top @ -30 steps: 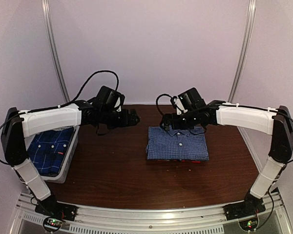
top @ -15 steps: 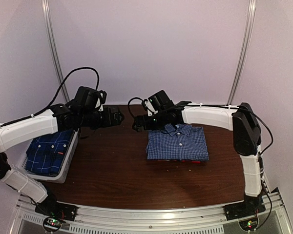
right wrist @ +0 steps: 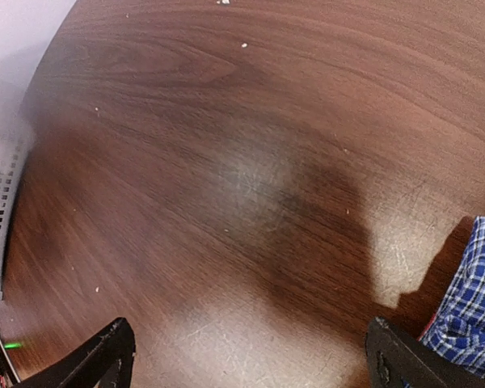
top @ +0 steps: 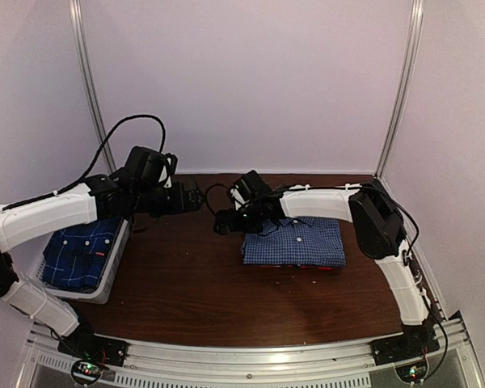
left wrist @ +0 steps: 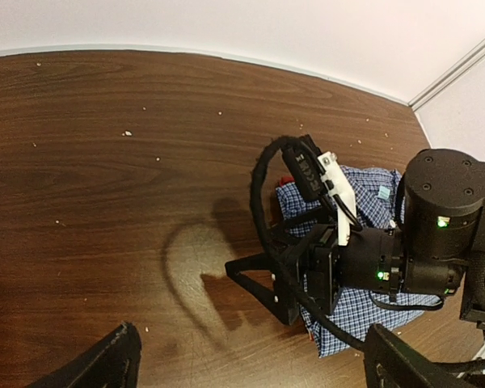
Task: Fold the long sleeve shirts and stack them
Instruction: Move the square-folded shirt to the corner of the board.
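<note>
A folded blue-and-white gingham shirt lies at the table's middle right, on top of a red-and-black plaid shirt of which only a thin edge shows. A darker blue plaid shirt lies in the white basket at the left. My right gripper is open and empty, low over bare wood just left of the stack. My left gripper is open and empty, a little further left and back. The left wrist view shows the right gripper beside the gingham shirt. The right wrist view shows a corner of the gingham shirt.
The brown wooden table has walls behind and at both sides. The mesh basket wall shows at the left of the right wrist view. Small crumbs dot the wood.
My right gripper has moved left, from over the stack's collar to bare table beside it. My left arm has drawn back left and then held still.
</note>
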You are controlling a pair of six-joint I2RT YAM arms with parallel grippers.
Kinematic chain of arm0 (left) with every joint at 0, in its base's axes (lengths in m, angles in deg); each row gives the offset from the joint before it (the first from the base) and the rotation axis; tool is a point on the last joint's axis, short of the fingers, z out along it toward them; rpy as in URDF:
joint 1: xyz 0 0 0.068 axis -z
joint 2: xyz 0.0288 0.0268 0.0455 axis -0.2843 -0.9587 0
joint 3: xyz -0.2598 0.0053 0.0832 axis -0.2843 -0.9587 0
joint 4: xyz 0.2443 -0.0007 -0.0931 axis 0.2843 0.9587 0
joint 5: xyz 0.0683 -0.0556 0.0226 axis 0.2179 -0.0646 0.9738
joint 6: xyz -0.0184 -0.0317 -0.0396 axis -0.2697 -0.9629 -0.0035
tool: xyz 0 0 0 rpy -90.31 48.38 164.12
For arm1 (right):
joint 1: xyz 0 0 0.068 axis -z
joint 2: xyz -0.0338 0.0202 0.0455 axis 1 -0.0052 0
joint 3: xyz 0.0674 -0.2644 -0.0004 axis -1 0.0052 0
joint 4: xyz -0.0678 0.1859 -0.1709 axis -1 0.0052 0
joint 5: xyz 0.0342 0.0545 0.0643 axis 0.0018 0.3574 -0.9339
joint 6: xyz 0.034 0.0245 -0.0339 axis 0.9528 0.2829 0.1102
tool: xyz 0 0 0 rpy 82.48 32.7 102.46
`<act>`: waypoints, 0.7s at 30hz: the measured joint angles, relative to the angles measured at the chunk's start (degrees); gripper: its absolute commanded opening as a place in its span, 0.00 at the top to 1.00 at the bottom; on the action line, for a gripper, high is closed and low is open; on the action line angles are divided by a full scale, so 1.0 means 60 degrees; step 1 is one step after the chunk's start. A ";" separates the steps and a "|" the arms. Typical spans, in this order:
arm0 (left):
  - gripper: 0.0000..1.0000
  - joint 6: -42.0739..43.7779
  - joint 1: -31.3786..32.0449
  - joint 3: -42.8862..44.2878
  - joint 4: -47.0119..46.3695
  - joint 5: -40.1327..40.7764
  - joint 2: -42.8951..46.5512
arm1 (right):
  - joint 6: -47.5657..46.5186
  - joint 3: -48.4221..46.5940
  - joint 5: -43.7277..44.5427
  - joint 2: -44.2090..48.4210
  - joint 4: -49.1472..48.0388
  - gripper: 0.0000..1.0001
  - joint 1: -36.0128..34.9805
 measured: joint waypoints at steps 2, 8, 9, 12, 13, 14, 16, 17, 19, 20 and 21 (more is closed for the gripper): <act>0.02 0.0004 0.0000 -0.0047 0.0007 -0.0004 -0.0011 | 0.0040 0.0149 0.0051 -0.0058 -0.0073 0.00 0.0022; 0.02 0.0029 -0.0007 -0.0076 0.0004 -0.0040 -0.0015 | 0.0277 0.1290 0.0171 0.0310 -0.1067 0.00 0.0164; 0.02 0.0029 -0.0007 -0.0076 0.0004 -0.0055 -0.0015 | 0.0331 0.1628 0.0175 0.0484 -0.1279 0.00 0.0211; 0.02 0.0029 -0.0007 -0.0084 -0.0004 -0.0080 -0.0044 | 0.0525 0.2495 0.0229 0.0973 -0.1701 0.00 0.0353; 0.02 0.0029 -0.0007 -0.0084 -0.0011 -0.0102 -0.0069 | 0.0572 0.2816 0.0251 0.1158 -0.1821 0.00 0.0423; 0.02 0.0029 -0.0007 -0.0084 -0.0011 -0.0113 -0.0106 | 0.0637 0.3115 0.0280 0.1344 -0.1916 0.00 0.0495; 0.02 0.0029 -0.0007 -0.0084 -0.0018 -0.0142 -0.0193 | 0.0761 0.3687 0.0342 0.1719 -0.2065 0.00 0.0648; 0.02 0.0029 -0.0007 -0.0084 -0.0018 -0.0157 -0.0237 | 0.0827 0.4025 0.0379 0.1938 -0.2167 0.00 0.0736; 0.02 0.0029 -0.0007 -0.0084 -0.0025 -0.0182 -0.0306 | 0.0987 0.4816 0.0433 0.2452 -0.2382 0.00 0.0947; 0.02 0.0029 -0.0007 -0.0084 -0.0033 -0.0208 -0.0335 | 0.1064 0.5217 0.0448 0.2721 -0.2484 0.00 0.1075; 0.02 0.0029 -0.0007 -0.0084 -0.0036 -0.0229 -0.0357 | 0.1140 0.5606 0.0466 0.2994 -0.2594 0.00 0.1209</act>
